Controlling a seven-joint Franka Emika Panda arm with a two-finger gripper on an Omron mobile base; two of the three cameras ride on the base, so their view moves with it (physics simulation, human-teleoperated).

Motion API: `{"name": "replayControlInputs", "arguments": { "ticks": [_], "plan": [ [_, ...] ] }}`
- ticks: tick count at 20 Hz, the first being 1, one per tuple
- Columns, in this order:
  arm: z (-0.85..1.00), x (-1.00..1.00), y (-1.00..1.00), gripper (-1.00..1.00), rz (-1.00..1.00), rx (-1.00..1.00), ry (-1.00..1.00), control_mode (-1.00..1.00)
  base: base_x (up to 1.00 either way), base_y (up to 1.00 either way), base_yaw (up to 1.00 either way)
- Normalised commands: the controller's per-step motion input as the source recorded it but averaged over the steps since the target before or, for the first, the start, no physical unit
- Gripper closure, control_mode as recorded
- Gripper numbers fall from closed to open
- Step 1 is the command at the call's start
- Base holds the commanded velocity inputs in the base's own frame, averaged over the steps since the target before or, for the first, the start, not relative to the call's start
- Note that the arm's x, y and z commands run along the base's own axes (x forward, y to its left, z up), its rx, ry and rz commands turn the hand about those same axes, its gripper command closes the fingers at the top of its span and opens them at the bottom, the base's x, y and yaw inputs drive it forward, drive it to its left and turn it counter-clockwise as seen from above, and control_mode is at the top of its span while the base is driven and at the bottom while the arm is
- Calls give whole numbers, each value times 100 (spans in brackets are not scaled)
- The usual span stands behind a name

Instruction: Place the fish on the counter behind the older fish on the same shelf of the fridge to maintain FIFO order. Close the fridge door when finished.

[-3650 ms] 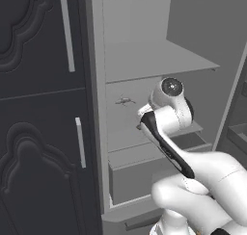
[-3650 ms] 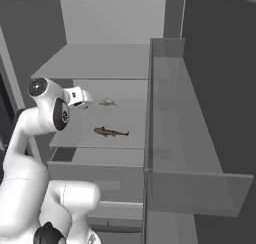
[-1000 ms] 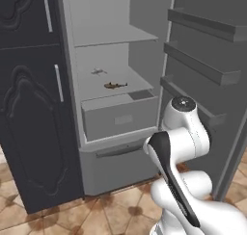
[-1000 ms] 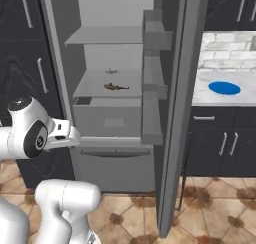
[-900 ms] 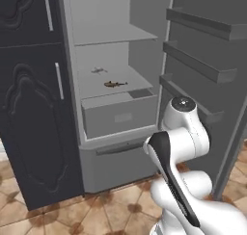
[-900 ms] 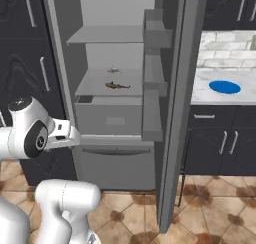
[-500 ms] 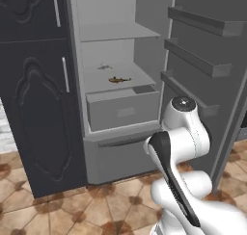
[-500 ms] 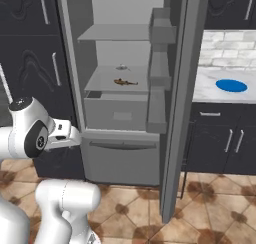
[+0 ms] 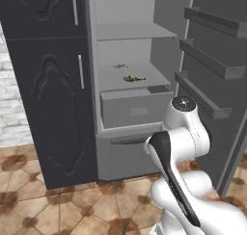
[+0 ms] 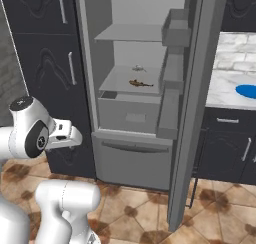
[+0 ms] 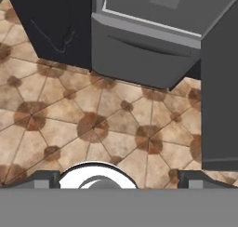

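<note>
The fridge (image 9: 144, 17) stands with its fridge door (image 10: 192, 113) swung wide open. On the shelf (image 9: 111, 82) above the drawer front lie two small fish. The golden-brown older fish (image 9: 134, 79) (image 10: 141, 83) is nearer the front. The silvery-grey fish (image 9: 119, 65) (image 10: 138, 68) lies behind it, toward the back wall. My gripper (image 10: 75, 136) is drawn back well in front of the fridge, low and to its left. In the hand view the gripper (image 11: 118, 177) faces the tiled floor, open, its fingertips (image 11: 46, 177) wide apart with nothing between them. The counter (image 10: 225, 78) is right of the door.
A blue plate (image 10: 247, 90) rests on the counter. Dark tall cabinets (image 9: 48, 84) flank the fridge on the left. The door's inner bins (image 9: 212, 65) jut out on the right. The grey drawer front (image 9: 137, 106) sits slightly pulled out below the shelf. Brown tiled floor (image 11: 93, 123) lies ahead.
The whole picture has shifted, as the base backed away and moved sideways from the fridge. The arm, earlier reaching into the shelf, is now folded back. Both fish stay put.
</note>
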Motion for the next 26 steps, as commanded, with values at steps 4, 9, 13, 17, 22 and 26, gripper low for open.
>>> {"name": "replayControlInputs", "arguments": {
  "ticks": [4, 9, 13, 17, 22, 26],
  "plan": [
    [0, 0, 0, -100, 0, 0, 0, 100, 1, -13, 14],
    [0, -34, -44, -100, 0, 8, -15, -100, -1, -14, 2],
    [8, -63, -100, -100, 0, 16, -33, -100, 0, 0, 0],
    [32, -63, -100, -100, 0, 13, -43, -100, 0, 0, 0],
    [29, -54, -98, -100, 0, 11, -50, -100, 0, 0, 0],
    [8, -15, -89, -100, 0, 12, -51, -100, 0, 0, 0]
  ]
}}
